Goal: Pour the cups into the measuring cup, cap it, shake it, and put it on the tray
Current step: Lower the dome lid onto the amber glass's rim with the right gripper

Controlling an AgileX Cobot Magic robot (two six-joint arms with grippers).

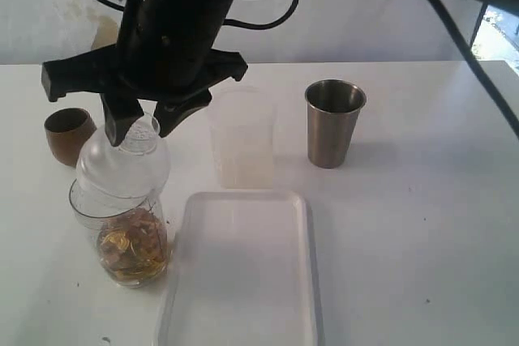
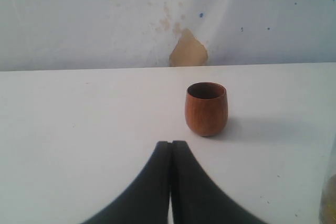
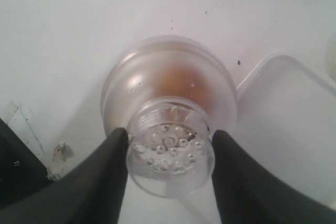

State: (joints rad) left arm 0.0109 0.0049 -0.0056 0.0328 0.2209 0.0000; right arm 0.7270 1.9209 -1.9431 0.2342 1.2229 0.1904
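The clear measuring cup (image 1: 130,237) stands at the front left with golden-brown bits at its bottom. A clear domed cap (image 1: 122,169) is held just over its mouth. My right gripper (image 1: 143,131) reaches across from above, and its fingers press both sides of the cap's perforated neck (image 3: 170,142). The brown wooden cup (image 1: 68,135) stands upright behind the measuring cup. The left wrist view shows this wooden cup (image 2: 206,108) a short way beyond my shut, empty left gripper (image 2: 171,144). The steel tumbler (image 1: 333,123) stands upright at the back right. The white tray (image 1: 243,281) lies at the front centre.
A frosted translucent beaker (image 1: 241,139) stands between the measuring cup and the tumbler, just behind the tray. The tray's corner (image 3: 294,129) lies close beside the measuring cup. Cables hang from the arm overhead.
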